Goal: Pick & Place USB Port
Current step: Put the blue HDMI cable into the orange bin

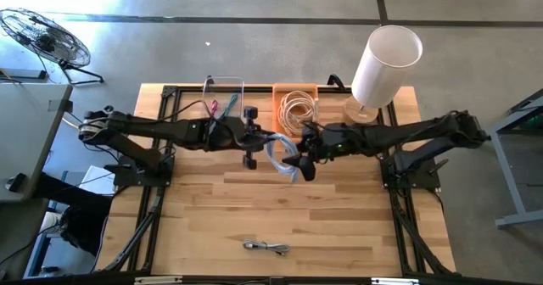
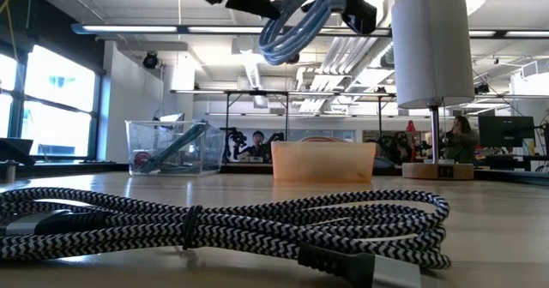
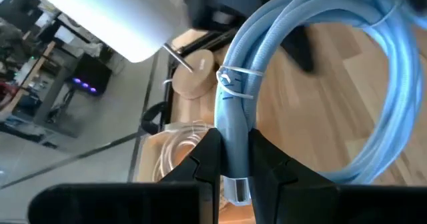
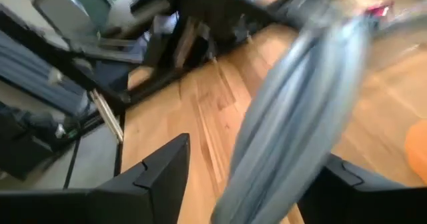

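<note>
A coiled light-blue USB cable [image 1: 278, 153] hangs high above the table's middle, tied with a white zip tie [image 3: 235, 77]. My left gripper [image 1: 265, 141] comes from the table's left and is shut on it. My right gripper [image 1: 297, 159] comes from the right and stands open, with the coil's loop [image 4: 293, 131] between its fingers. In the low view the coil [image 2: 296, 22] hangs under both grippers at the top. A black-and-white braided cable [image 1: 265, 248] lies on the table near the front edge. My left gripper pinches the bundled straight part of the blue cable [image 3: 232, 141] between its two fingers [image 3: 205, 161], just below the zip tie and near a connector end. The fingers lie across the bundle. The coil stands out beyond them, clear of the table. My right gripper has the loop between its open fingers; whether they touch it I cannot tell.
At the table's far edge stand a clear plastic box [image 1: 223, 98] holding cables, an orange tray [image 1: 297, 107] with a pale coiled cable, and a white lamp [image 1: 386, 60] on a round wooden base. Bare wood lies between the grippers and the braided cable.
</note>
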Robot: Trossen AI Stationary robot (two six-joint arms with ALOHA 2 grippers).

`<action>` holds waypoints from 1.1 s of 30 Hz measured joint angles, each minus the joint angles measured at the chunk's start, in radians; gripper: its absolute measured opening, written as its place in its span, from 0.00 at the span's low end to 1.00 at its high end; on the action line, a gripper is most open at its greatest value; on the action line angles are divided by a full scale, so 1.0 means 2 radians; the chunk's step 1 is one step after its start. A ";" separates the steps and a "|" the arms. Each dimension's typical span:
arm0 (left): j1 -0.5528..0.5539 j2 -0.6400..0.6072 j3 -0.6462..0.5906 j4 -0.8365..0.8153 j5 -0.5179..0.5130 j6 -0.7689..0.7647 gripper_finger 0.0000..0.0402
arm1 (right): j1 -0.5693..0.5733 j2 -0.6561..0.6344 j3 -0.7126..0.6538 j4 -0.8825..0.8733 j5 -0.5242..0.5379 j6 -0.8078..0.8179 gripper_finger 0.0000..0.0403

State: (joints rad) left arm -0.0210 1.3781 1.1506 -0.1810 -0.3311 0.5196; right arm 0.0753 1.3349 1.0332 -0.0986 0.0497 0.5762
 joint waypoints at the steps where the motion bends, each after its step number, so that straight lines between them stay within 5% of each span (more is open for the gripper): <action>1: 0.004 0.000 0.001 0.000 0.004 0.000 0.10 | -0.001 0.005 0.000 -0.001 -0.002 0.000 0.55; 5: 0.016 0.000 0.000 -0.002 0.025 0.011 0.10 | -0.005 0.011 -0.001 0.002 0.005 -0.007 0.41; 9: 0.018 -0.001 0.000 -0.001 0.035 0.018 0.10 | -0.005 0.010 -0.001 -0.005 0.012 -0.026 0.11; 12: 0.017 -0.001 0.000 0.002 0.032 0.037 0.11 | -0.005 0.008 -0.001 -0.004 0.030 -0.035 0.11; 22: 0.013 -0.076 0.010 -0.031 0.057 0.004 0.41 | -0.008 0.002 0.000 0.003 0.051 -0.056 0.11; 33: 0.014 -0.215 0.054 -0.108 0.057 -0.030 0.44 | -0.100 0.000 0.000 -0.037 0.036 -0.080 0.11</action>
State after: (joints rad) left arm 0.0063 0.9473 1.2583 -0.3962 -0.2165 0.4593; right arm -0.1254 1.3350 1.0340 -0.1717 0.1214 0.4171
